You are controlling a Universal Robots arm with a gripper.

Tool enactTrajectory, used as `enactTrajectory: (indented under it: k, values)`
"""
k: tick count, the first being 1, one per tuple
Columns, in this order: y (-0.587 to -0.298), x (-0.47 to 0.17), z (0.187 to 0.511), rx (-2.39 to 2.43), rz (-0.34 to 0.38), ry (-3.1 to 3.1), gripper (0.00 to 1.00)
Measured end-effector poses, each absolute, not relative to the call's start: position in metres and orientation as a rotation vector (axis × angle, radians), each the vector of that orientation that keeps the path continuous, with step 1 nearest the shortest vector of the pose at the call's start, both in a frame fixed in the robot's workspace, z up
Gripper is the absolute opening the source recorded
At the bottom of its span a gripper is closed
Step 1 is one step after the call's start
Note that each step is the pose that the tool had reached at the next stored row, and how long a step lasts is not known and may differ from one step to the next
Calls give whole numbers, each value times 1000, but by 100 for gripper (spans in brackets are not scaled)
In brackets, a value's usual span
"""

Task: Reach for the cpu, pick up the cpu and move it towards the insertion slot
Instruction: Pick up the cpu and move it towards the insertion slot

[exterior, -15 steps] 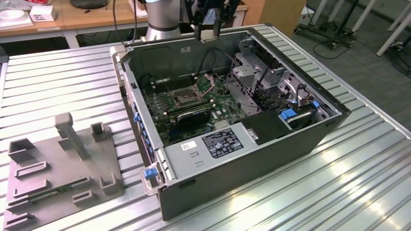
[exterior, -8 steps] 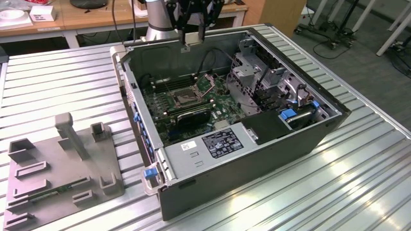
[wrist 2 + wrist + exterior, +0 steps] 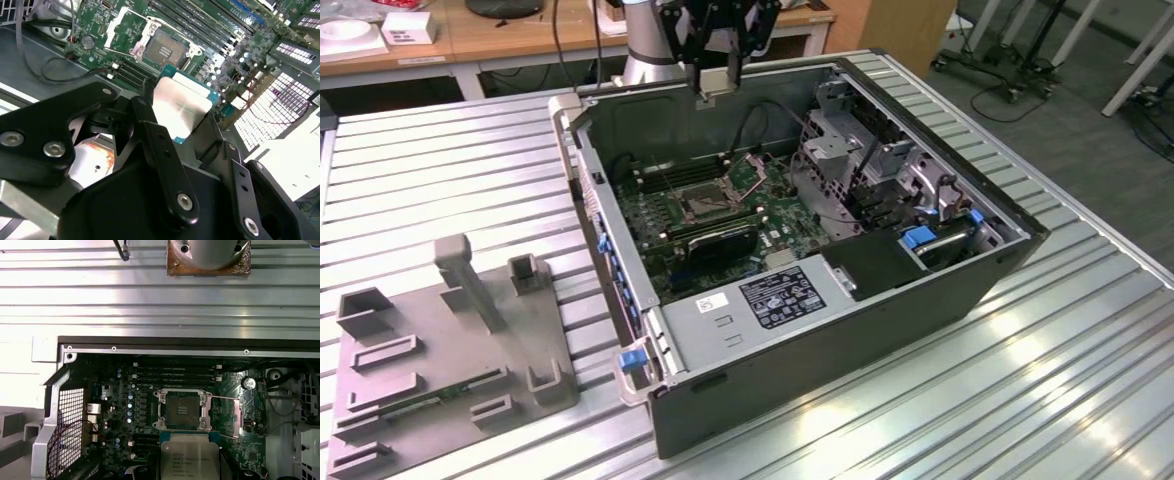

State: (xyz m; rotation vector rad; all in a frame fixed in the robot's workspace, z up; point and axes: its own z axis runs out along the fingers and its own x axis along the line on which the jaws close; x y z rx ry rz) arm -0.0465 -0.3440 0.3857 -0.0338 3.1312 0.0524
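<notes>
Gripper (image 3: 718, 75) hangs above the open computer case (image 3: 854, 330), jaws pinching the cpu (image 3: 714, 83) by its edges, likely so the flat chip stays level and its silvery face (image 3: 177, 102) clear; it sits high over the case's far wall, well above the motherboard (image 3: 720, 215). The insertion slot (image 3: 181, 410) lies open near the board's centre, frame lifted back, dark centre exposed to receive the chip. In the first wrist view the cpu (image 3: 190, 460) is cut off at the frame edge; its contact side is hidden.
</notes>
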Motion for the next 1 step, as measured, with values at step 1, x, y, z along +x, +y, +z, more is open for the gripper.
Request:
enactTrajectory:
  k: [1]
  values:
    - [-344, -47, 386, -34, 52, 3131, 55]
